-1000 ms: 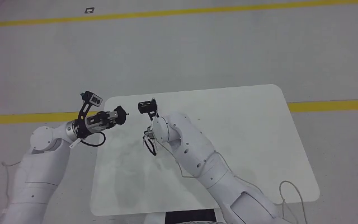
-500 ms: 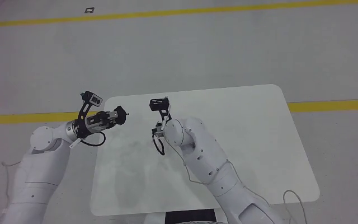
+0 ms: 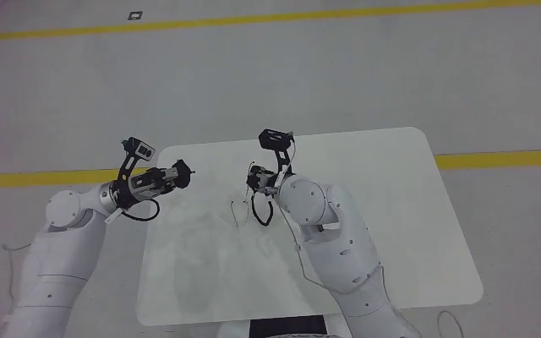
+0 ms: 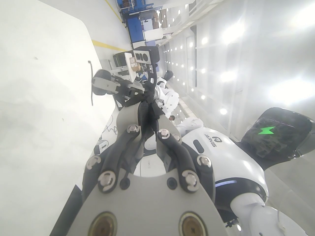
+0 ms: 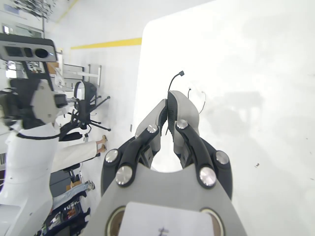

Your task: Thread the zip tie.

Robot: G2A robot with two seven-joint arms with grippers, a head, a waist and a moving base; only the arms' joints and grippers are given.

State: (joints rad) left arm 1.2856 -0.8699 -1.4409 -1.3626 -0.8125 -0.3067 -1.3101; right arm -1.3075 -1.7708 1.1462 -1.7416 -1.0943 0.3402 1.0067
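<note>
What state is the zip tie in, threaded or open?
Open: zip tie pinched in right gripper, head end free, no loop.

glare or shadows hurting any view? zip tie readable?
Left wrist view: ceiling lights flare hard, table washed pale, zip tie reads as a thin dark line. Right wrist view: bright table, zip tie stands out dark, pinched in the right gripper. Top view: even light, soft shadows on the table.
</note>
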